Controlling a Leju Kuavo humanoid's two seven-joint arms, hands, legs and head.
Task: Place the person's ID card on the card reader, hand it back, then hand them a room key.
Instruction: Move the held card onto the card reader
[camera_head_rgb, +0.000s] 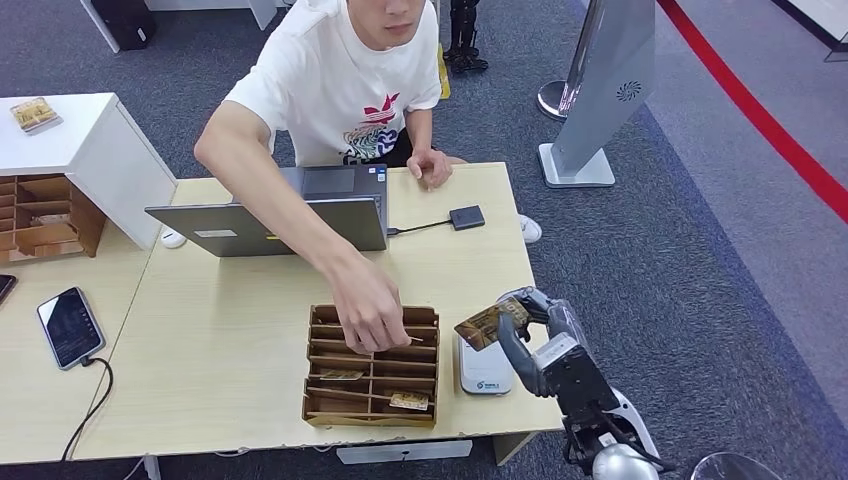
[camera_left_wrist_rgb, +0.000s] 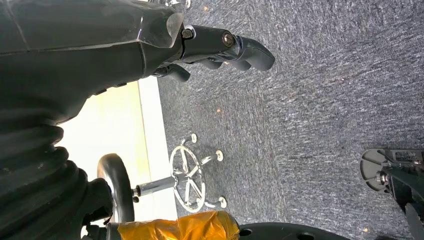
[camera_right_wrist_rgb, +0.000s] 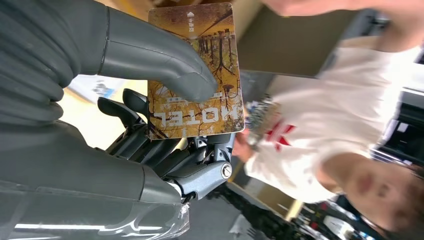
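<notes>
— While the person leans over the desk, where is the room key?

— Pinched in the right hand, at about four o'clock on the desk. The room key is a brownish-gold card, held up off the surface just above the white card reader. From the right wrist view the thick grey thumb presses on the card's printed face, the darker fingers back it from behind, and the word HOTEL reads across it.

— And the other hand?

— The left hand hangs over grey carpet with its dark fingers extended and nothing in them, so I'd call it open. A chair base with castors sits on the floor near it.

— What is the person doing?

— One hand reaches into the brown compartment organiser at the centre of the desk, fingers at its upper rows. I cannot tell what, if anything, it grips. The other hand rests on the desk edge at twelve o'clock. Two cards lie in the organiser's lower compartments.

— Anything else on the desk?

— An open laptop at eleven o'clock, with a cable running to a small dark box at one o'clock. A phone lies at nine o'clock on the neighbouring desk, with a cable attached, and a wooden shelf unit stands at ten o'clock.
</notes>
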